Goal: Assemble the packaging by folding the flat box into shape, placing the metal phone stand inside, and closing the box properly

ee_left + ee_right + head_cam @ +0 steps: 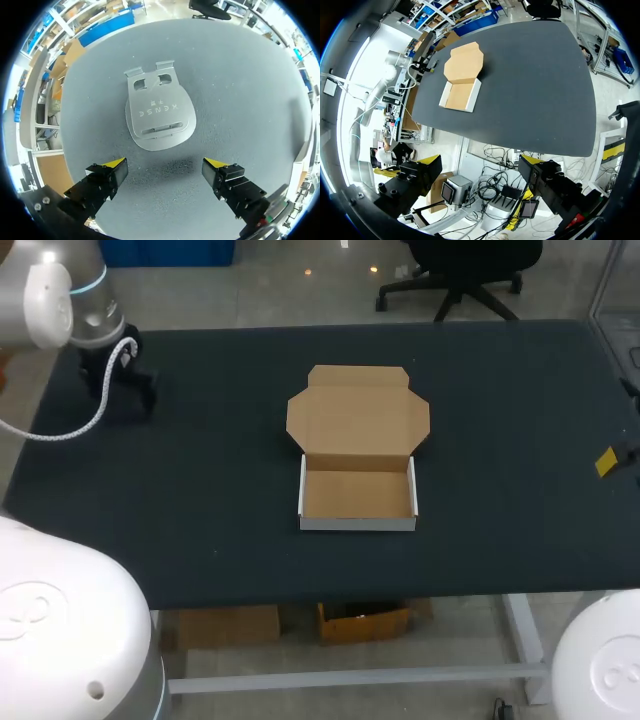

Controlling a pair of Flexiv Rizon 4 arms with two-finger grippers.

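The box (357,455) sat at the centre of the table (200,490), its tray open upward and its lid lying flat behind it. At the frame's right edge the right gripper (481,161) hung with fingers apart, holding nothing. At upper left the left gripper (164,164) hovered, fingers apart. The stand (159,115) lay flat just ahead of it, untouched.

My head camera sits high and to the rear, looking down on the whole surface (520,440), box (357,450) mid-frame. The left wrist camera hangs close over the surface, facing down at the phone stand (159,112). The right wrist camera sits beyond the surface's edge, looking back across it from afar; it shares the box with the head view.
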